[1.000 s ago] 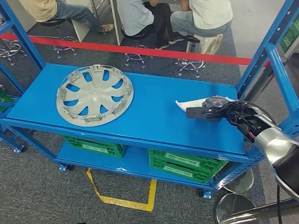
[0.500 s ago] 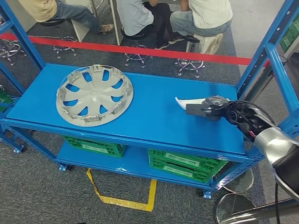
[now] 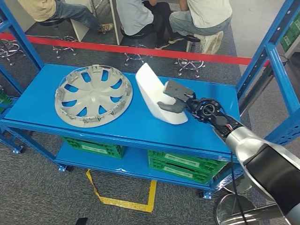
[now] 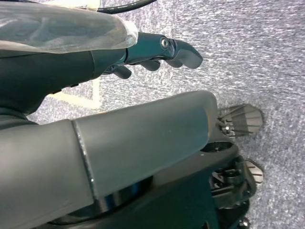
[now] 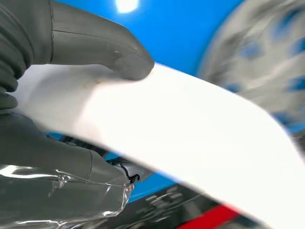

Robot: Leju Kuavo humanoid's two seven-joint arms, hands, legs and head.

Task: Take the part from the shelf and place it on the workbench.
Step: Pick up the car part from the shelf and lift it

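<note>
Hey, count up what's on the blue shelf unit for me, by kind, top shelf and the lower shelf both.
Hubcaps: 1, silver hubcap lying on the top shelf.
White parts: 1, white part gripped by the right hand over the top shelf.
Green crates: 3, green crates on the lower shelf.
Total: 5

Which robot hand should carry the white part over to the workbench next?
The right robot hand: it already grips the white part, lifted above the blue shelf. The left robot hand hangs over the floor, holding nothing.
</note>
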